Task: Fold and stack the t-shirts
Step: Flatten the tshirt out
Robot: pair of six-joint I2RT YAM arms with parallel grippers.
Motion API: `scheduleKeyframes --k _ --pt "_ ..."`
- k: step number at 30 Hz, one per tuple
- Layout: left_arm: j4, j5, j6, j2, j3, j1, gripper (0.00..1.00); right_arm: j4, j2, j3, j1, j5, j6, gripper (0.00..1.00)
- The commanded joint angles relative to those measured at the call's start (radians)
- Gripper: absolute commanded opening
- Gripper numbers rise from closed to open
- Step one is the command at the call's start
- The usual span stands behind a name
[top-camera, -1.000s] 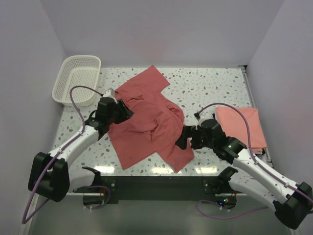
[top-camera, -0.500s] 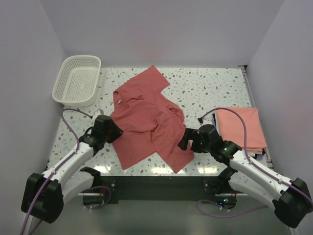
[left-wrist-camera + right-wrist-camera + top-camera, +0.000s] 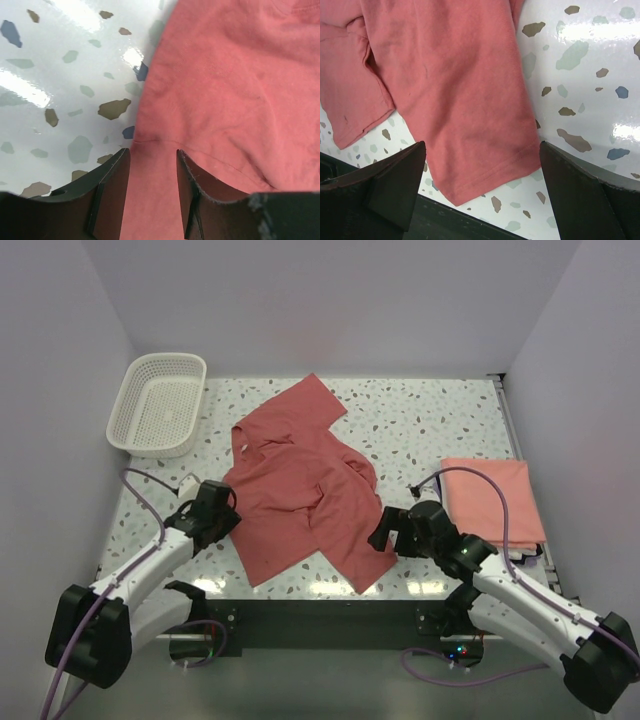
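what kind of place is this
Probably a robot test cell, not a home: speckled tabletop walled by plain white panels, left arm and right arm bolted at its edge, red t-shirt and white basket.

Bare table beside red t-shirt

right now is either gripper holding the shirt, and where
Nothing is held: the left gripper is open over an edge of the red shirt, the right gripper open above its corner.
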Motion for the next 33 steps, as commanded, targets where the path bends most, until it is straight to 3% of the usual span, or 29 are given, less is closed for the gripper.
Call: scheduleKeyframes --k 1,16,19,25,26,29,30,32,33 --pt "-0.035 -0.099 -0.054 -0.02 0.002 0.0 0.47 0.01 -0.015 -0.022 0.0 0.011 0.022 0.99" --pt "0.145 -0.087 0.017 0.139 -0.021 0.002 0.46 0.044 0.007 -0.079 0.0 -0.023 0.045 0.98" --pt "0.16 -0.087 0.03 0.148 -0.015 0.002 0.39 0.07 0.022 -0.105 -0.001 -0.03 0.06 0.95" --pt "0.153 -0.097 0.05 0.144 0.022 0.005 0.15 0.128 0.077 -0.128 0.0 -0.026 0.077 0.89" --pt "0.143 -0.097 0.056 0.139 0.037 0.008 0.09 0.134 0.086 -0.126 0.0 -0.018 0.077 0.86" --pt "0.107 -0.102 0.079 0.116 0.073 0.022 0.03 0.153 0.12 -0.111 0.0 -0.006 0.071 0.7" --pt "0.1 -0.103 0.086 0.105 0.08 0.034 0.02 0.154 0.128 -0.105 0.0 0.004 0.068 0.55" --pt "0.082 -0.099 0.108 0.07 0.099 0.054 0.02 0.151 0.152 -0.081 0.0 0.017 0.06 0.41" --pt "0.077 -0.081 0.117 0.056 0.103 0.083 0.02 0.131 0.163 -0.068 0.0 0.03 0.054 0.27"
